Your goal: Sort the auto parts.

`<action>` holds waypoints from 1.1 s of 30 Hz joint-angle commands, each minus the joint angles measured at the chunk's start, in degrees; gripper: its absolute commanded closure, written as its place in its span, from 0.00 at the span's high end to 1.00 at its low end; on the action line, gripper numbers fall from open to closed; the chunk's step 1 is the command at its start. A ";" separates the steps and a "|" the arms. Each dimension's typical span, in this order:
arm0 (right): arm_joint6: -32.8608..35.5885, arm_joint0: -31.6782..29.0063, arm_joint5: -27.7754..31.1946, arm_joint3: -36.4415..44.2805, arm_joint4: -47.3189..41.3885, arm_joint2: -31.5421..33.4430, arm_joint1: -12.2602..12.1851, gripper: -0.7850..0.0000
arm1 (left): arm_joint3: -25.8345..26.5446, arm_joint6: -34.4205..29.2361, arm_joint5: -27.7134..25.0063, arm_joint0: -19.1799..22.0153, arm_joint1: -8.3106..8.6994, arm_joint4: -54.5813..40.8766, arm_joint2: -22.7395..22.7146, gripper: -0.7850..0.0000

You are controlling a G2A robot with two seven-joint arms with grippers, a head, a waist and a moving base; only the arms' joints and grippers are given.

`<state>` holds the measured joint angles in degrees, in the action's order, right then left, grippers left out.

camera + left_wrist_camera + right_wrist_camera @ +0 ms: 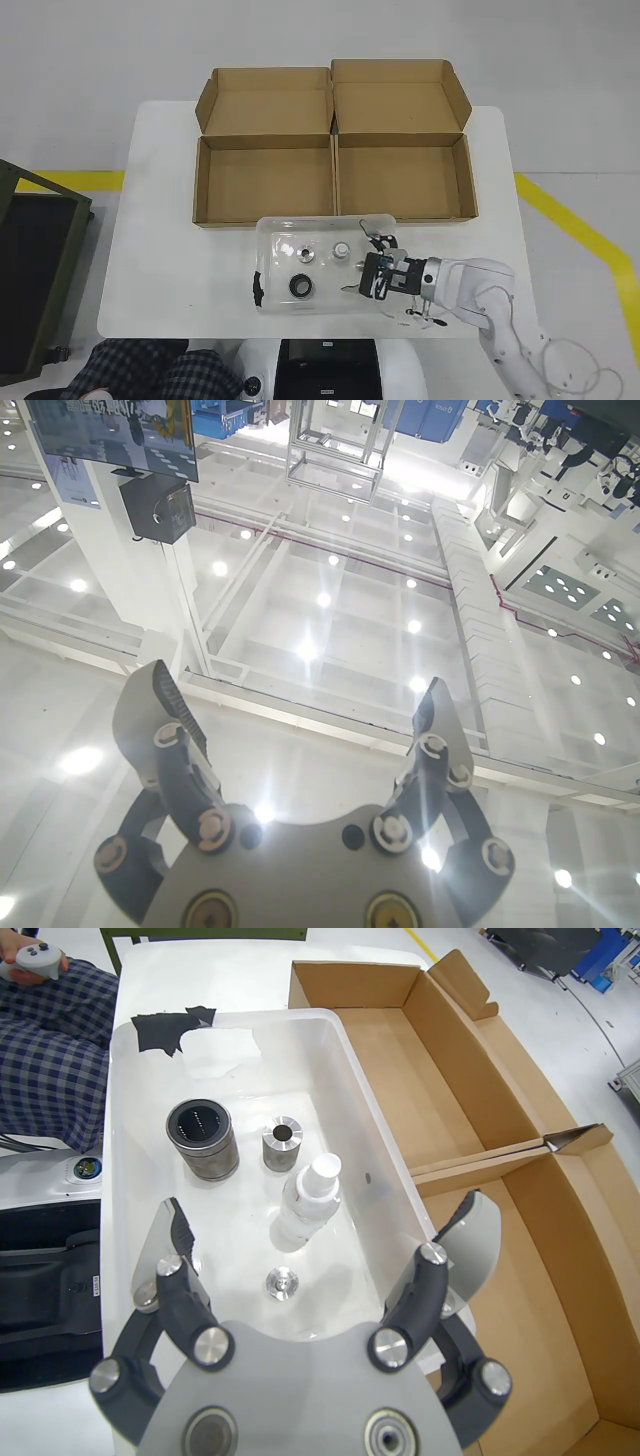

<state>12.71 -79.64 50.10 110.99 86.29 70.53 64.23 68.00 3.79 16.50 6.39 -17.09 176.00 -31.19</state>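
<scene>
**Right gripper [320,1213] spread wide over clear bin [380,1138]**

Inside, the linear bearing [202,1140], steel bushing [281,1143] and white-capped bottle [310,1203] stand upright, long axes vertical, bores and cap upward. A small metal disc [281,1282] lies flat. The left gripper [297,677] also gapes wide.

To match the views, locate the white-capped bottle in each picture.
Top view: white-capped bottle near the middle of the clear bin.
Left wrist view: not in it.
Right wrist view: bottle near the bin's box-side wall.
Shared landmark: large dark cylinder.
</scene>
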 commanded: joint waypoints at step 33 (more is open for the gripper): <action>5.25 7.45 -2.78 -7.31 -1.66 -7.91 0.44 0.69 | 0.00 0.00 0.00 0.00 0.00 0.00 0.00 1.00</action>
<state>17.96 -72.25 47.25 103.78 84.65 62.68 64.69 68.00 3.79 16.50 6.39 -17.09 176.00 -31.19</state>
